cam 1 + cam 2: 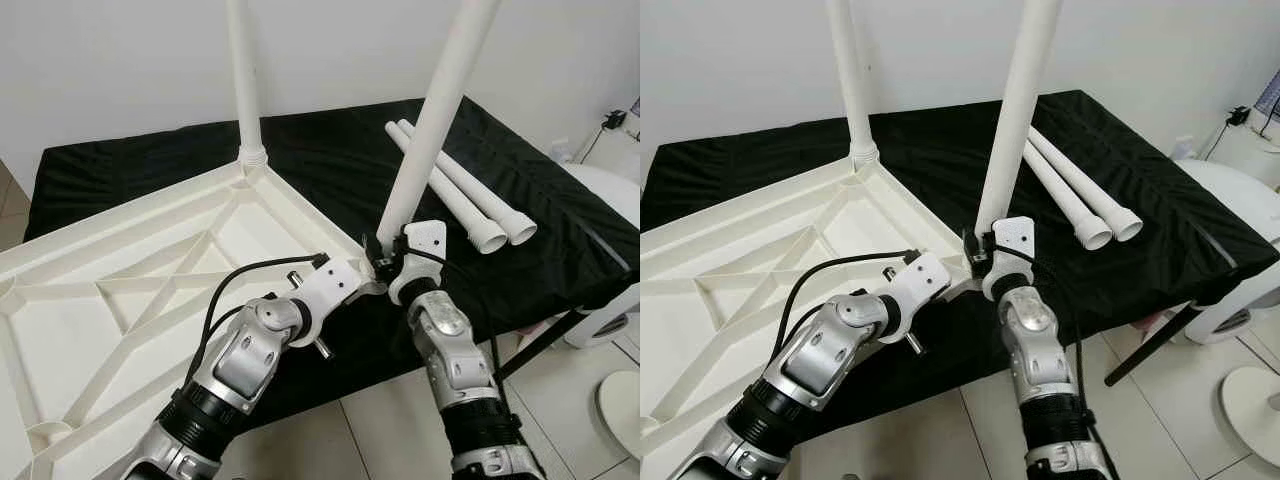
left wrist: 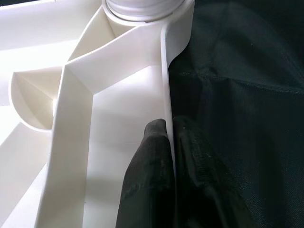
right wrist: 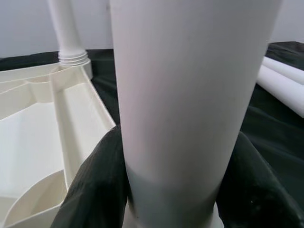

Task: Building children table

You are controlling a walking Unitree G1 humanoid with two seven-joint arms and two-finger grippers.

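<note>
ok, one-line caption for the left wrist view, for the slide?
Left gripper pinches the upturned tabletop's rim beside the black cloth.

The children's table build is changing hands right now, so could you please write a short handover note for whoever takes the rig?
Left gripper: shut on the rim of the upturned tabletop, steadying it on the black-covered table.
Right gripper: shut on a white leg, held near upright at the tabletop's near corner socket.
Done: one leg stands in the far corner socket.
Left: seat the held leg (whether it is fully in cannot be told), then fit the two spare legs lying on the cloth.
</note>
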